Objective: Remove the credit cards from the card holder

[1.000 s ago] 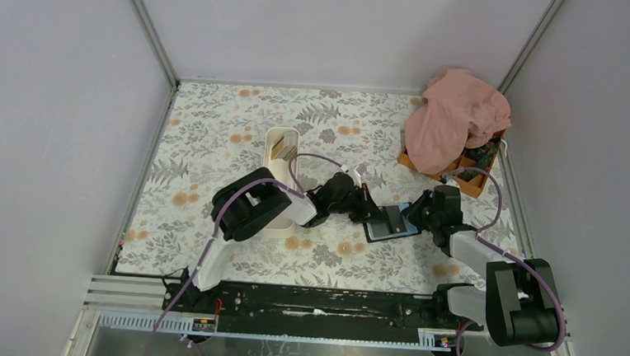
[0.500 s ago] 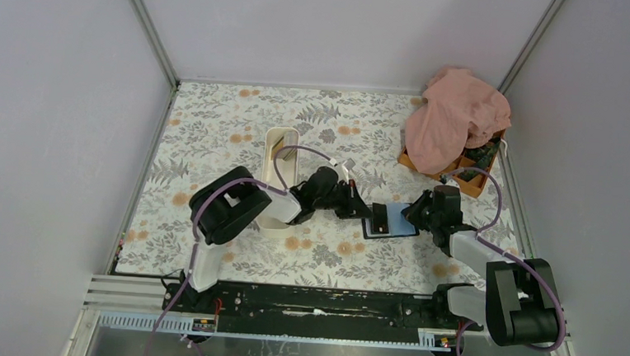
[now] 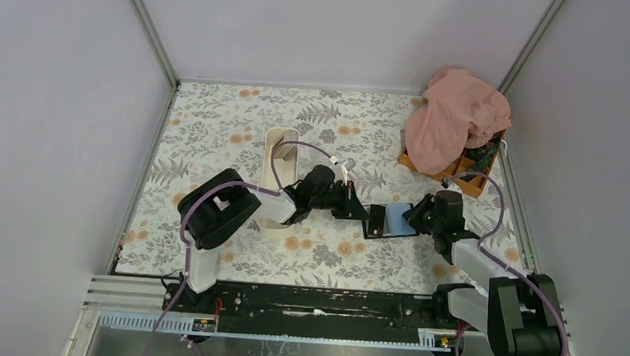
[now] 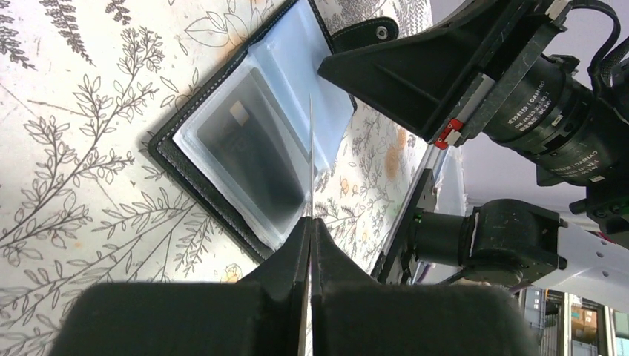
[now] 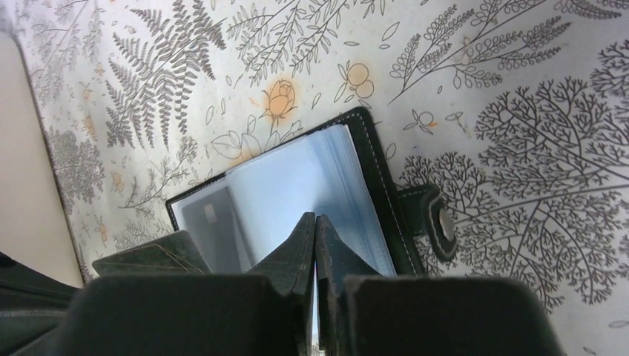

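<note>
I see the card holder (image 3: pixel 398 220) lying open on the table (image 3: pixel 216 122), right of centre and nearer the near edge, between both grippers. My left gripper (image 4: pixel 309 222) pinches a thin sheet (image 4: pixel 310 156) seen edge-on. The right gripper (image 5: pixel 315 219) is pressed together at the holder's blue leaves.

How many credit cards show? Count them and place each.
2. One dark card sits in the card holder's clear sleeve; one thin card, seen edge-on, is pinched in the left gripper. Others may be hidden in further sleeves.
</note>
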`<state>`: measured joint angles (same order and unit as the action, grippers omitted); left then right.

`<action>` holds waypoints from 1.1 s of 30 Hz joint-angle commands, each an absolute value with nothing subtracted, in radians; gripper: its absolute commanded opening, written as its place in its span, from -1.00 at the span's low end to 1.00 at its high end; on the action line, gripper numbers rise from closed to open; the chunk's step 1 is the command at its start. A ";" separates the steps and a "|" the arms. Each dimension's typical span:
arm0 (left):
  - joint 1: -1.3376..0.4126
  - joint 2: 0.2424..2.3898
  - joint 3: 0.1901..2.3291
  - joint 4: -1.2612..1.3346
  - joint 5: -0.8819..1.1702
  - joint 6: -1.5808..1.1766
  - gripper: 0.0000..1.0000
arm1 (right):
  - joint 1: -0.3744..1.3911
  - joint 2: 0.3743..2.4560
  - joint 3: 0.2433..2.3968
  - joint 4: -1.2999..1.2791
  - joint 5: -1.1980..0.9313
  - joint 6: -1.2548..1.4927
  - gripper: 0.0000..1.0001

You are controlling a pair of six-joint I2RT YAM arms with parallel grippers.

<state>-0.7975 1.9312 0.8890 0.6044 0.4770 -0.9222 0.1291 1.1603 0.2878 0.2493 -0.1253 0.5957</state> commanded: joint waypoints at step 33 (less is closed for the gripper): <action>-0.695 1.831 0.686 1.389 0.583 -1.143 -1.00 | 0.137 0.764 0.111 0.813 -0.793 0.684 -0.91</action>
<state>-0.6922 1.8095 0.6868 1.3094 0.5735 -1.1358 0.1310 0.8043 0.0883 0.8112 -0.7860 0.6998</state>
